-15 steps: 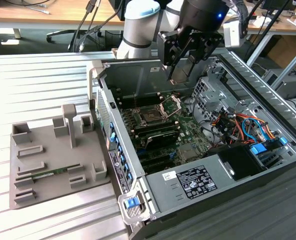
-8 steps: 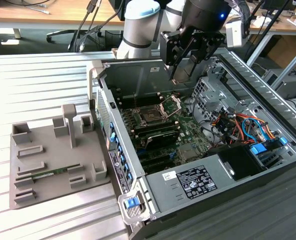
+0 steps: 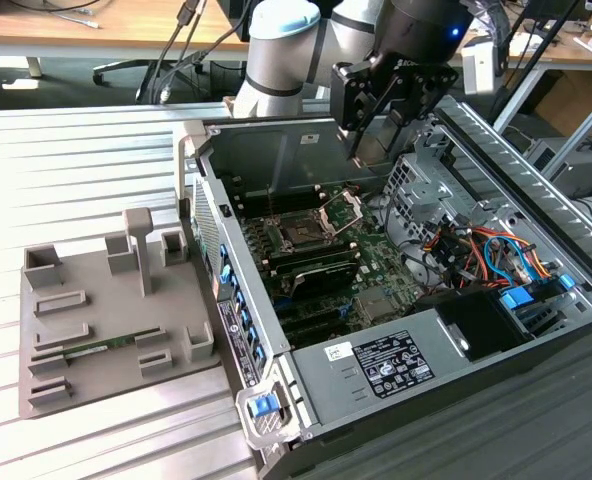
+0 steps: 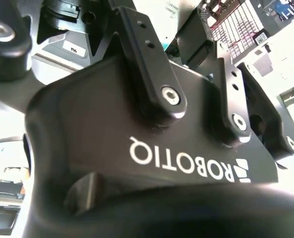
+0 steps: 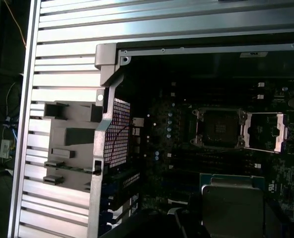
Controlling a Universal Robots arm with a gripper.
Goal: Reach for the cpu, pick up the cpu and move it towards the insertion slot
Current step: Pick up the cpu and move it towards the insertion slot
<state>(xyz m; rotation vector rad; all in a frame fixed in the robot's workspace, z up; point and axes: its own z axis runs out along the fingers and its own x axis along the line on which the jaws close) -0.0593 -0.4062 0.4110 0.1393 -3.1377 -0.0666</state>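
The gripper is carrying the cpu, fingers clamped on it, near the insertion slot; tilting risks bending socket pins.

Cpu silver-beige top, green edge; insertion slot dark centre, silver frame; tray grey.

Your arm enters from the top centre of the exterior view, its silver-grey links with a pale blue joint cap bending toward the frame's right. The black gripper hangs from the wrist at upper centre-right, pointing downward. In the second wrist view you see the gripper body up close, linkage bars bolted across it.
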